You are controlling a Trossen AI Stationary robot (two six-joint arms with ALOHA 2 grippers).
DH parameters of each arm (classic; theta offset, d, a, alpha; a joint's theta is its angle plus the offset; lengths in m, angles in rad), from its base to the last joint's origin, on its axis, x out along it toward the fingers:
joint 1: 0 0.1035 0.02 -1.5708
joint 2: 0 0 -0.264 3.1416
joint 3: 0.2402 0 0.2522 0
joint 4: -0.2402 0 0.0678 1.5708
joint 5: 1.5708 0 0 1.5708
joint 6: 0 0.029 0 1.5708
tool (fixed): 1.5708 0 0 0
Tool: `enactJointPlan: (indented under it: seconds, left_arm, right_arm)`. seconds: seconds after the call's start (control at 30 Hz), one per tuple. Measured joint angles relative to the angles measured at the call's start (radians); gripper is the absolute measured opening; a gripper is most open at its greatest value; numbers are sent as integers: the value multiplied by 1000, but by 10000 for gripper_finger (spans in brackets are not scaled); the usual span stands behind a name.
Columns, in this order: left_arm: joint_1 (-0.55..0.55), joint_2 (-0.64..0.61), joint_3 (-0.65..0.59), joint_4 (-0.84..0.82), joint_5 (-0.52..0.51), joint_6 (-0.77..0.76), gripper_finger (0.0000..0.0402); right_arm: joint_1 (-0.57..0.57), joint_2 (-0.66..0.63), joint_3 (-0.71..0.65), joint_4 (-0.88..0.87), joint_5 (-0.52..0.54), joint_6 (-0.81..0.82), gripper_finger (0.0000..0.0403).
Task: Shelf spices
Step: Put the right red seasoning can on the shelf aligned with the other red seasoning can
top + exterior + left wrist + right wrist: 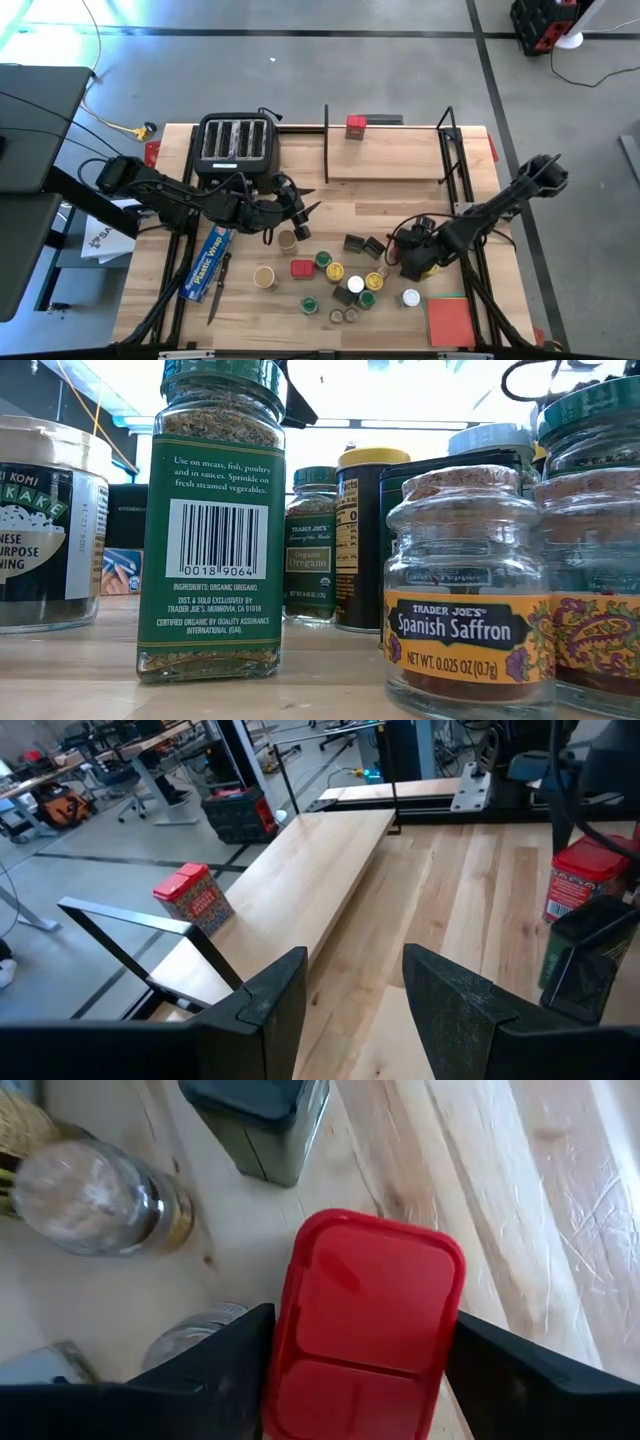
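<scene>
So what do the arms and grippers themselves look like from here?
Both arms are dark, jointed links with black cables looping near the wrists. The left gripper has two thick, matte black, angular fingers with a slightly grainy surface. The right gripper has the same black wedge-shaped fingers.

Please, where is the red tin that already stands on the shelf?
In the high view, the red tin stands alone on the shelf, near its far edge toward its left end, to the right of the toaster.

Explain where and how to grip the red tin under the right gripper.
Take the red tin by two opposite flat sides just below the lid, coming straight down from above. It stands upright, its sides are flat and parallel, and a jar close by leaves little room for a sideways approach. The right gripper hangs directly over it.
</scene>
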Motion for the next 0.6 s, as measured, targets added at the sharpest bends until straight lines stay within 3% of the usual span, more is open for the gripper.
enactJointPlan:
  seconds: [0.17, 0.4, 0.6]
  left_arm:
    - [0, 0, 0, 0, 1, 0, 161]
    - [0, 0, 0, 0, 1, 0, 161]
    - [0, 0, 0, 0, 3, 0, 161]
  right_arm:
    - [0, 24, 0, 7, 0, -37, 201]
    - [-80, -27, 48, -47, 2, -186, 202]
    - [-287, -70, 206, -159, 109, -506, 202]
